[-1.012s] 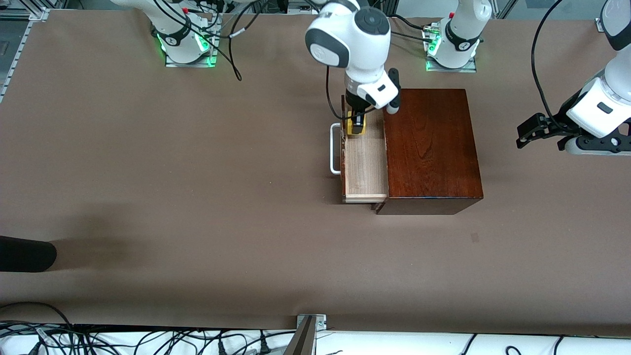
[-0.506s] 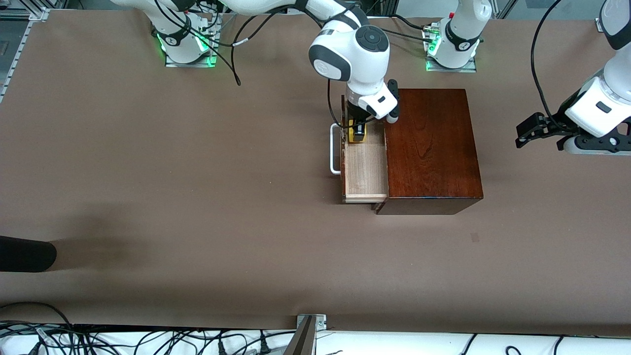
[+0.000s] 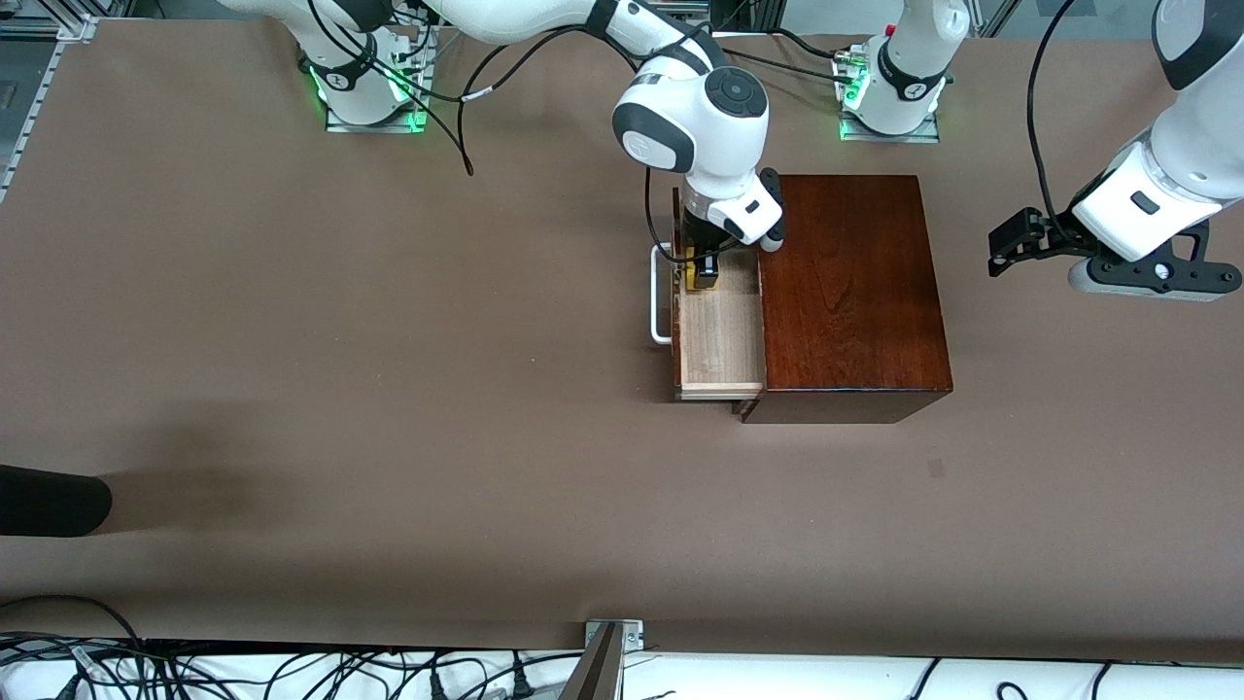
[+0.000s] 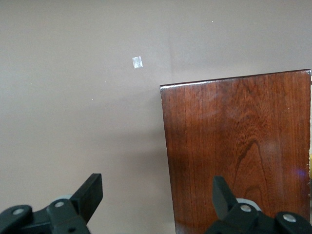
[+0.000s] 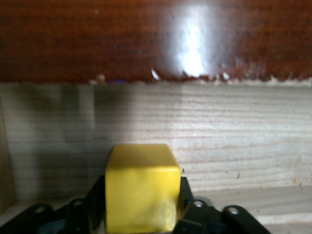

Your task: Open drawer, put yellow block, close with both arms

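The drawer (image 3: 719,335) stands pulled out of the reddish-brown wooden box (image 3: 850,292), its white bar handle (image 3: 661,294) toward the right arm's end of the table. My right gripper (image 3: 702,270) is down inside the drawer at its end farthest from the front camera, letting go of the yellow block (image 3: 692,270). In the right wrist view the block (image 5: 141,187) sits between the black fingers (image 5: 95,195), close over the light-wood drawer floor (image 5: 234,146). My left gripper (image 3: 1006,248) is open and empty, up over the table beside the box. The left wrist view shows the box top (image 4: 239,146).
A black rounded object (image 3: 49,499) lies at the table's edge toward the right arm's end. A small pale mark (image 3: 936,469) is on the brown table, nearer the front camera than the box. Cables trail by the arm bases.
My right gripper has gone lower into the drawer with the yellow block. My left gripper has shifted toward the wooden box.
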`<action>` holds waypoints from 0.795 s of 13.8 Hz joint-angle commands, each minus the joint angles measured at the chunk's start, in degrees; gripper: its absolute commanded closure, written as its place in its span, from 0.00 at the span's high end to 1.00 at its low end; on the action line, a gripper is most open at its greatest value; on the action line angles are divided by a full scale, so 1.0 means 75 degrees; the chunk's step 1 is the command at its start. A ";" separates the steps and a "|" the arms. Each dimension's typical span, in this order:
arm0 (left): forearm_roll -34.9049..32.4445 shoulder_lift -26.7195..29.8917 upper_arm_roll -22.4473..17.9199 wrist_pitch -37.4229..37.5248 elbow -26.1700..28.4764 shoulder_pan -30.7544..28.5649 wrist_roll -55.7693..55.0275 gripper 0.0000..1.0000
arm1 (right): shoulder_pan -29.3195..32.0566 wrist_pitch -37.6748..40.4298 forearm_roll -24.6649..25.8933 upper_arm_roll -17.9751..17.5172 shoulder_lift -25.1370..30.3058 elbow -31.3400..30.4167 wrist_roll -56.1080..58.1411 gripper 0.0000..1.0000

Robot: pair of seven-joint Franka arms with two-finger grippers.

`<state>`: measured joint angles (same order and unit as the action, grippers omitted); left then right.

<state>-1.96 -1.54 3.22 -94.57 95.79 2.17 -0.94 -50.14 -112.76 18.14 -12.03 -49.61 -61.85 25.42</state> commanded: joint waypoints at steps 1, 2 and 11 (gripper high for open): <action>0.0156 -0.0182 0.0050 0.0011 -0.0268 0.0039 0.0172 1.00 | 0.0064 0.0479 0.0055 -0.0037 0.0238 0.0220 0.0127 1.00; 0.0132 -0.0182 0.0108 0.0011 -0.0280 0.0063 0.0138 1.00 | 0.0157 0.0515 -0.0097 -0.0037 0.0495 0.0220 0.0126 1.00; 0.0097 -0.0194 0.0168 0.0035 -0.0397 0.0051 0.0184 1.00 | 0.3272 0.1042 -0.2078 0.0022 0.2605 0.0208 0.0185 1.00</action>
<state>-1.96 -2.16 4.61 -94.95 94.54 2.63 -0.85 -30.47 -105.56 4.97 -10.92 -33.14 -58.56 26.39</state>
